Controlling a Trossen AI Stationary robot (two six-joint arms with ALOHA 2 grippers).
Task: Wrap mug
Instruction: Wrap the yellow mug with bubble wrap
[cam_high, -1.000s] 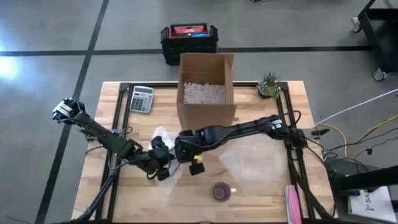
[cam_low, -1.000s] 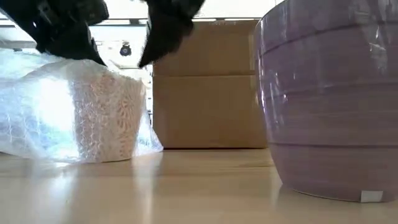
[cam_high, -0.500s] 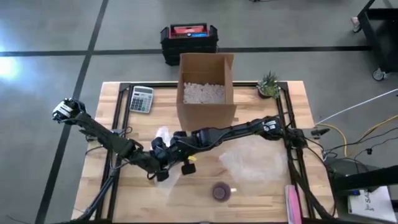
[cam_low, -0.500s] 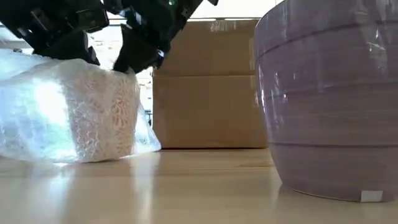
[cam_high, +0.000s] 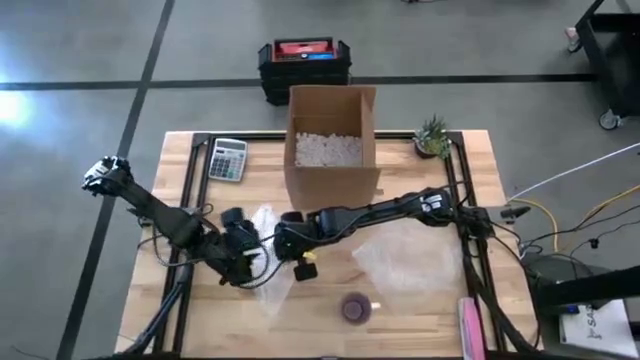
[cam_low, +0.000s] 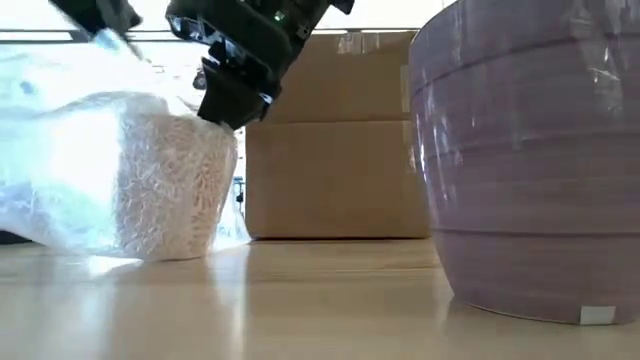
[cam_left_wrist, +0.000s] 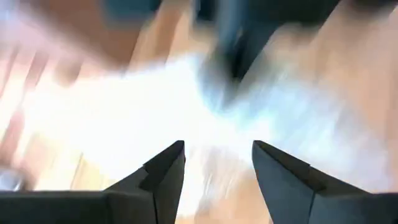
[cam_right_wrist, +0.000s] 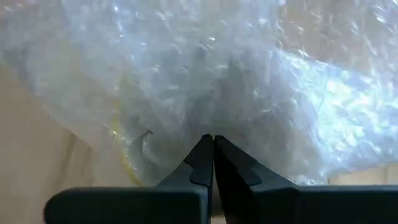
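We judge the wrap as partly done. In the low view, the mug (cam_low: 170, 185) stands upright on the tabletop with bubble wrap (cam_low: 70, 170) drawn around its visible side, its pale patterned wall showing through the film. A loose flap trails off to one side and lies on the wood. We see no tape or other fastening, so we judge that closing and securing the loose flap remains.

In the high view, the bundle sits near the middle of the tabletop, toward the left edge and in front of the cardboard box (cam_high: 332, 140). The right gripper (cam_high: 283, 243) rests on top of the bundle; its wrist view shows the fingers pressed fully together, their tips against the film, so we read it as pinning the wrap down. The left gripper (cam_high: 243, 259) is at the bundle's left side; its wrist view shows the fingers parted and holding nothing, with bright film ahead of them.

A second, purple mug (cam_high: 355, 307) stands unwrapped near the front edge, and a spare sheet of bubble wrap (cam_high: 408, 256) lies flat toward the right edge.

The surface is a wooden tabletop (cam_high: 330, 325) in a dark frame. A calculator (cam_high: 227, 159) lies near the back-left corner, a small plant (cam_high: 433, 136) near the back-right corner. The box holds white packing fill. Beyond the table, a dark crate (cam_high: 305, 68) sits on a grey floor.
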